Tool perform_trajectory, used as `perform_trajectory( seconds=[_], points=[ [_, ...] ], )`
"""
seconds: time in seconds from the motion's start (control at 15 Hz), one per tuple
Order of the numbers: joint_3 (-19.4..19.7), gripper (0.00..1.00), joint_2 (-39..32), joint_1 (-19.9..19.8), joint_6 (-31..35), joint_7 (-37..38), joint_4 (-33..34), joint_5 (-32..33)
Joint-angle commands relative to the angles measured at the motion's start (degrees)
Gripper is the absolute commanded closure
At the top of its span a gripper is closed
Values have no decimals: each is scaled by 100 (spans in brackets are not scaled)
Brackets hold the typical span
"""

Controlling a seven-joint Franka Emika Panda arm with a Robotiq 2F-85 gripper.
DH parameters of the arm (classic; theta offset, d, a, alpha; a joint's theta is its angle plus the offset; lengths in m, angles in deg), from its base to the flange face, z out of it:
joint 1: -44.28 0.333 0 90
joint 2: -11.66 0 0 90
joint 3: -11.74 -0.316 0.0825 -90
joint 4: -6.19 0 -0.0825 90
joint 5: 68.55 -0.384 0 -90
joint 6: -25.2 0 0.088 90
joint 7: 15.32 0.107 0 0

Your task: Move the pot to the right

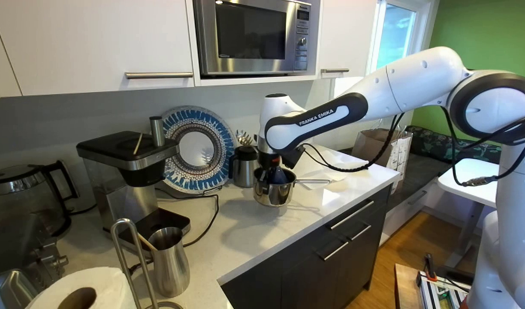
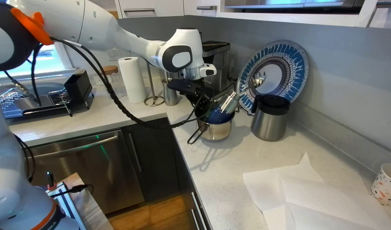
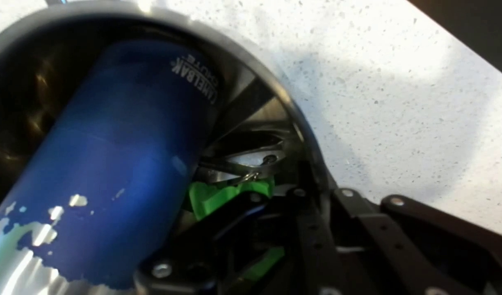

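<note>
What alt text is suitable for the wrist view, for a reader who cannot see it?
A steel pot, seen from above, holds a slanting blue CamelBak bottle with chipped paint. From the bottom edge, the black gripper appears to pinch the pot's rim. Something green, partly hidden, shows beside the bottle; the counter is speckled white.

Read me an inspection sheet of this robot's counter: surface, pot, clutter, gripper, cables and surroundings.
Surface: pale speckled counter.
Job's things: steel pot with a tilted blue bottle inside; whether the pot touches the counter is unclear.
Clutter: white papers, black-lidded steel jug, patterned cup, coffee machine.
Gripper: astride the pot's rim, apparently closed on it.
Cables: black cable sags below the arm; a thin cord lies on the counter.
Surroundings: microwave overhead; blue patterned disc propped near the wall.
</note>
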Motion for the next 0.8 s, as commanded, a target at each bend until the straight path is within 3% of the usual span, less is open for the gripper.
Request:
perform_trajectory(
  seconds=[0.0, 0.73],
  points=[
    [186, 99, 482, -141, -102, 154, -209, 194],
    [758, 99, 541, -710, -128, 32, -69, 109]
  ],
)
